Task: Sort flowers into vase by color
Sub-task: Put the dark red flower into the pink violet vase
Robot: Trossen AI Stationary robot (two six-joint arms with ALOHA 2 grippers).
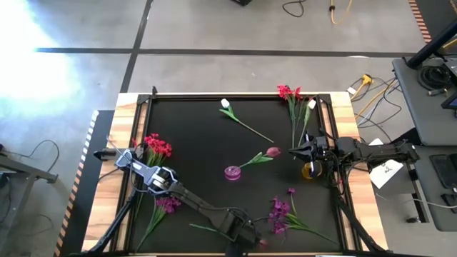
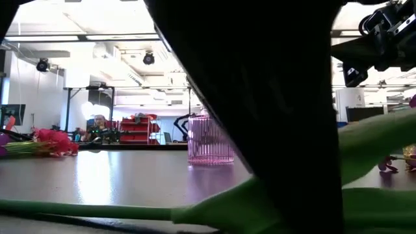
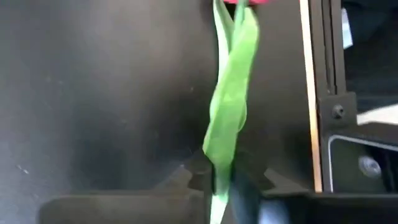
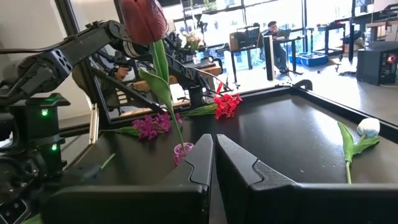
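Flowers lie scattered on the black table: red sprays at the far edge and the left side, purple clusters near the front, and a white bud on its long stem.

The left arm reaches from its base at the table's left, low and diagonally to the front edge. There the left gripper has its jaws clenched on a green stem, whose leaf runs out ahead towards a red bloom cut off by the wrist view's edge.

The right arm stretches in level from the right side, and the right gripper points towards the table's middle. Its jaws are drawn together with only a slim gap, and nothing shows between them. Just beyond them a red tulip leans, its stem slanting down towards the pink vase in the middle of the table. Whether the stem's end sits inside that vase cannot be told. A small amber vase stands under the right arm's wrist, its contents hidden.
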